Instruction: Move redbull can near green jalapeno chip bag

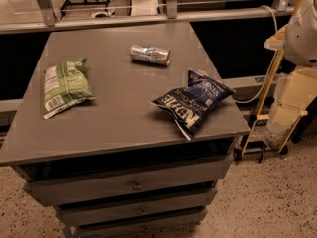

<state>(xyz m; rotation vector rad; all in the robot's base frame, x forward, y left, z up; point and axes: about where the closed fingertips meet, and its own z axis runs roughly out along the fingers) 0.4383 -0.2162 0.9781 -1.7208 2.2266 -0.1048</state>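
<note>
A grey bench (124, 125) fills most of the view, with three shallow drawers (133, 185) stacked under its top. Three things lie on it.

The can (150, 54) lies on its side toward the back of the bench, a little right of the middle. It is silver and blue, and its long axis runs roughly left to right. It touches nothing else.

The green chip bag (66, 86) lies flat near the left edge, well apart from the can and further forward. Its white label panel with the barcode points toward the front left corner.

A blue chip bag (192, 102) with white lettering lies crumpled on the right side, close to the front right corner. It sits forward and to the right of the can with a clear gap between them, and one corner reaches nearly to the front edge.

The gripper (290, 105) hangs off to the right of the bench, beyond its right edge and over the floor (267, 197), far from all three things. It shows as pale cream blocks below the rounded white shell of the arm (303, 31). I cannot tell how wide it is set, or whether it has hold of anything.

A slanted yellow frame (270, 83) on small wheels stands beside it, and a white cable (265, 78) hangs along the frame. A metal rail (148, 20) runs behind the bench. The floor is pale and speckled.
</note>
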